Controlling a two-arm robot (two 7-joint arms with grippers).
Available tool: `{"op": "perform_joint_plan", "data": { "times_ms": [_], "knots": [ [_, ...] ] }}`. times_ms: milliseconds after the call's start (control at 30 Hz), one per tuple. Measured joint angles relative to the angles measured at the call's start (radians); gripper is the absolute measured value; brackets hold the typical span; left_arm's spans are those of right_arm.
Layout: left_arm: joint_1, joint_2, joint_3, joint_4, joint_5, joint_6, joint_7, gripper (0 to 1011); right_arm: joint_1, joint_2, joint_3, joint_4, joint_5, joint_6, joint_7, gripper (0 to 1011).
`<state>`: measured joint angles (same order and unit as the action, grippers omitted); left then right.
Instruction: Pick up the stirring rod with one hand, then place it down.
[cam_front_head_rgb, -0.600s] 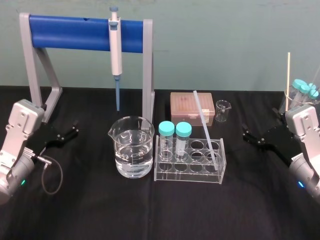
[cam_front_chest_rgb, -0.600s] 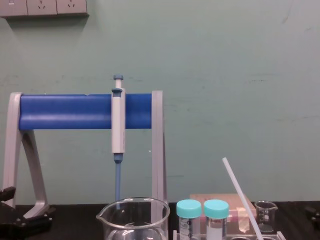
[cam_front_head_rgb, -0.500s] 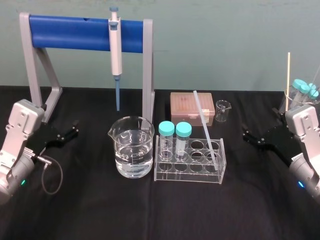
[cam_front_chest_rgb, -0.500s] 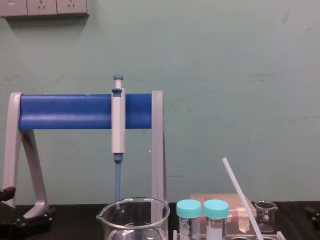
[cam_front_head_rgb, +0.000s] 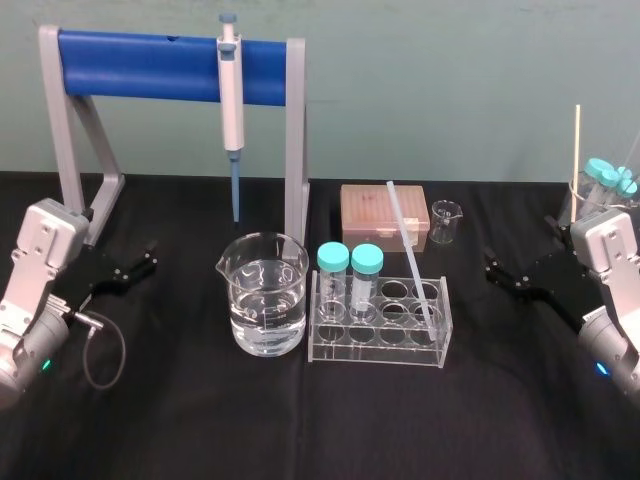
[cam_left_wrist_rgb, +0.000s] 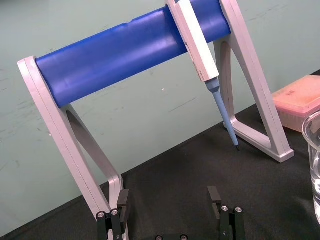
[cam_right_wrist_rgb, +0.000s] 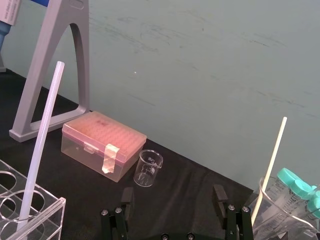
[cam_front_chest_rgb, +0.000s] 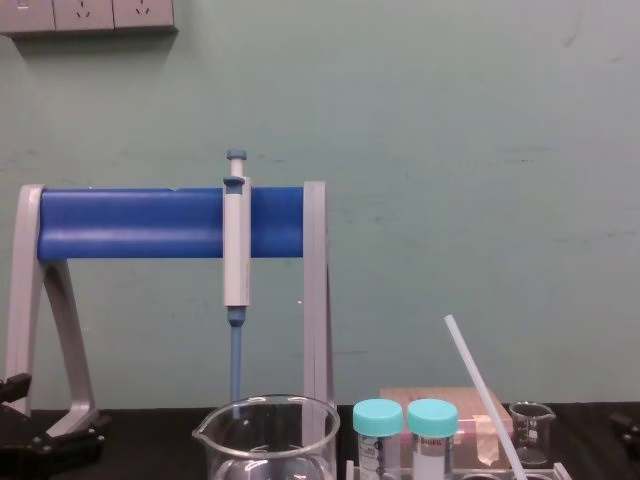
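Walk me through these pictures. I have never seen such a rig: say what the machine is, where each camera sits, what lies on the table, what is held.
This is a two-armed robot. One camera looks down from its head, one forward from its chest, one sits on each wrist. The black claws are grippers: the left gripper and right gripper sit at the sides of the black table, both open, holding nothing. In the middle, a clear rack holds two blue-capped tubes and the leaning stirring rod. Beside it stands a large beaker of water; behind are a pink box, a small beaker and a pipette hanging on a stand.
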<state>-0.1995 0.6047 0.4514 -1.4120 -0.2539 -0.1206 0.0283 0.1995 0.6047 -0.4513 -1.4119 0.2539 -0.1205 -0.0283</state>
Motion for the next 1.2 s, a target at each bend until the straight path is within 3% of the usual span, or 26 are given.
{"op": "perform_joint_plan", "data": {
  "times_ms": [1067,1200],
  "knots": [
    [0.000,0.000,0.000,0.000,0.000,0.000,0.000,1000,0.000,0.000,0.000,0.000,0.000,0.000,0.000,1003],
    [0.000,0.000,0.000,0.000,0.000,0.000,0.000,1000,-0.003,-0.005,0.019,0.000,0.022,-0.001,0.020,1003]
  ]
}}
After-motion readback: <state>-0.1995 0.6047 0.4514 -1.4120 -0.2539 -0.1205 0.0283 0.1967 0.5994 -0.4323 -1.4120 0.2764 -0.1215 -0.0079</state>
